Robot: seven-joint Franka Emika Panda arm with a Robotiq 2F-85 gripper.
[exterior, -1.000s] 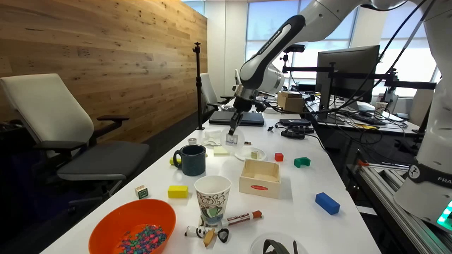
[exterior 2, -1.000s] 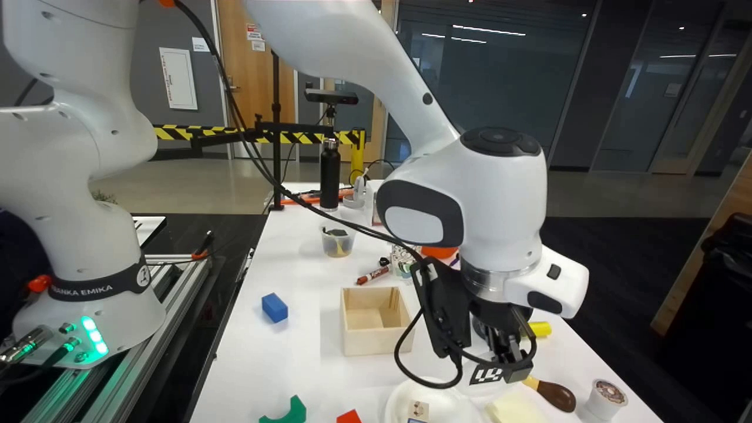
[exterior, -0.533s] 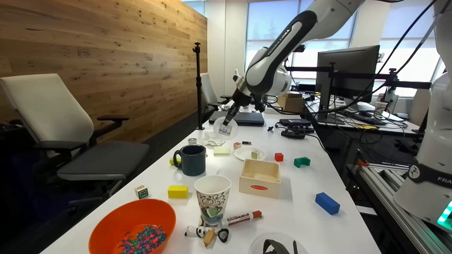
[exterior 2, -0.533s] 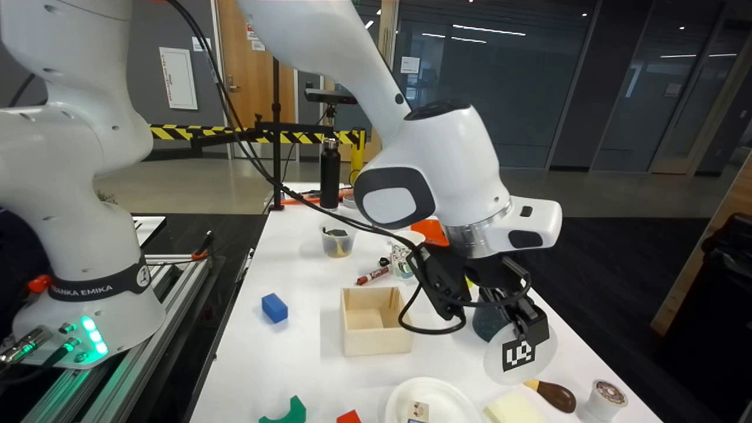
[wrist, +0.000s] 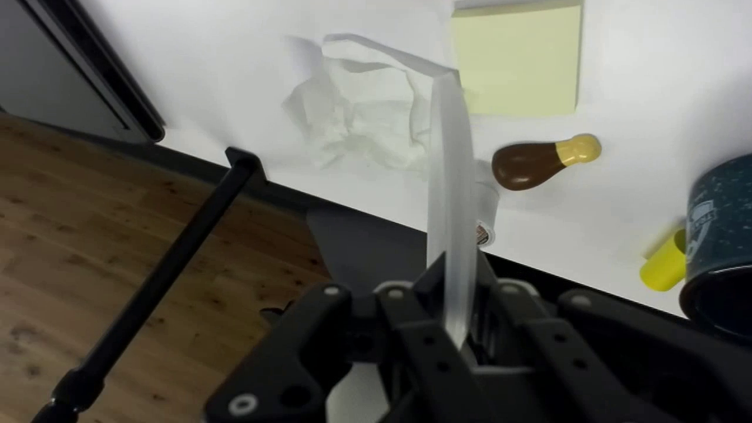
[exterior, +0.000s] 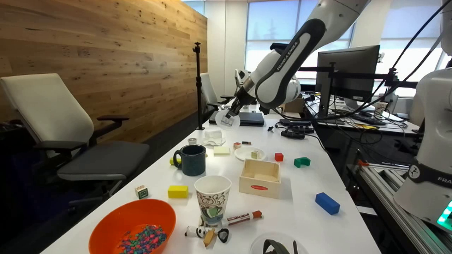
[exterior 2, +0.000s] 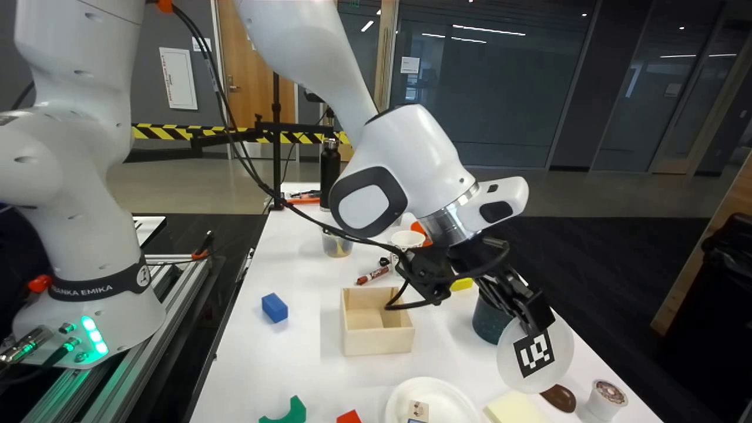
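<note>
Translucent plastic lid (wrist: 452, 200), a thin disc, runs edge-on down the centre of the wrist frame, and the gripper (wrist: 460, 279) is clenched on its rim. That hold probably suits something so thin: the fingers (wrist: 433, 285) pinch one edge and the rest juts past their tips. In an exterior view it shows almost face-on at lower right, held up above the table (exterior 2: 346, 382); a black-and-white tag (exterior 2: 534, 352) shows at its middle, fixed to lid or finger, I cannot tell. Left of it in the wrist frame lies crumpled tissue (wrist: 370, 111), to its upper right a pale yellow sticky-note pad (wrist: 517, 59), and below the pad a drumstick-shaped toy (wrist: 526, 166). A speckled mug (exterior: 193, 162) and a wooden box (exterior: 250, 184) stand mouth up near the centre of an exterior frame, presumably so they can hold things.
</note>
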